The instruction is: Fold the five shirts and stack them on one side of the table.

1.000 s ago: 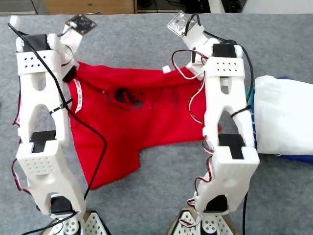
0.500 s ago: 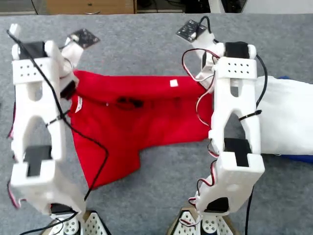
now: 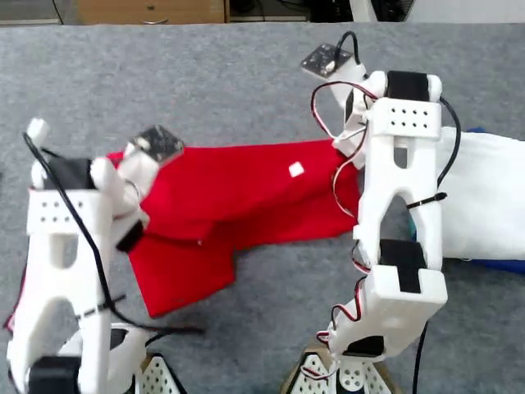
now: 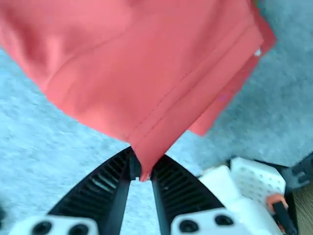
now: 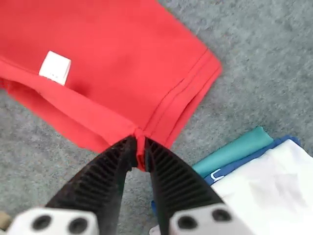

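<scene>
Though illegible, white label (image 5: 55,67) on shirt (image 5: 122,44).

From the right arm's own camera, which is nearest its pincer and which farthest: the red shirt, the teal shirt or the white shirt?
1. red shirt, its hem pinched in the right gripper.
2. teal shirt, an edge peeking out to one side of the gripper.
3. white shirt, lying over the teal one, just beyond it.

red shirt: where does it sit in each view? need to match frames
High view: red shirt mid-table, between the arms.
Left wrist view: shirt corner pinched in the left gripper.
Right wrist view: shirt hem pinched in the right gripper.
Landmark: white tag, in high and right wrist views.
</scene>
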Robot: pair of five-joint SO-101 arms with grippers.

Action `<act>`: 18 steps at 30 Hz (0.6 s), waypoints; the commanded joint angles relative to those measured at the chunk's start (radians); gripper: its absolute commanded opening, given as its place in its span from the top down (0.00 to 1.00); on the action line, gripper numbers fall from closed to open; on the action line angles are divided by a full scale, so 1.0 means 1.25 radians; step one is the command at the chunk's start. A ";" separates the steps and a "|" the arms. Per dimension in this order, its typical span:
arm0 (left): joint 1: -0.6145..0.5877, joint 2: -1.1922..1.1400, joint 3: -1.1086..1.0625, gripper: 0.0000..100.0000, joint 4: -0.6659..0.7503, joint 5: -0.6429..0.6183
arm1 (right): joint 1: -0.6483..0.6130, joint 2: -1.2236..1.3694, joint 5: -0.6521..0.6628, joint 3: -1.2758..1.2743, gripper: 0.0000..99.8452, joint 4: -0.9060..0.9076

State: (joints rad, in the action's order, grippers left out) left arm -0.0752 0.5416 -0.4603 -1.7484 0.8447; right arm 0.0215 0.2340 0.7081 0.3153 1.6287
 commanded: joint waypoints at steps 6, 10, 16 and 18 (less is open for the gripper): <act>0.086 0.150 -0.194 0.98 -0.009 -0.065 | 0.058 -0.046 0.038 -0.126 1.00 -0.082; 0.095 0.155 -0.180 0.98 -0.009 -0.074 | 0.078 -0.044 0.039 -0.126 1.00 -0.091; 0.092 0.160 -0.185 0.89 -0.009 -0.071 | 0.078 -0.047 0.074 -0.123 0.99 -0.104; 0.087 0.163 -0.184 0.81 -0.009 -0.072 | 0.079 -0.047 0.085 -0.116 0.99 -0.096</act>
State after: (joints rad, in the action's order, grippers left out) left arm 0.0292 0.7242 -0.6966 -1.7484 0.7587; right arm 0.1028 0.2340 0.7910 0.1527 1.5136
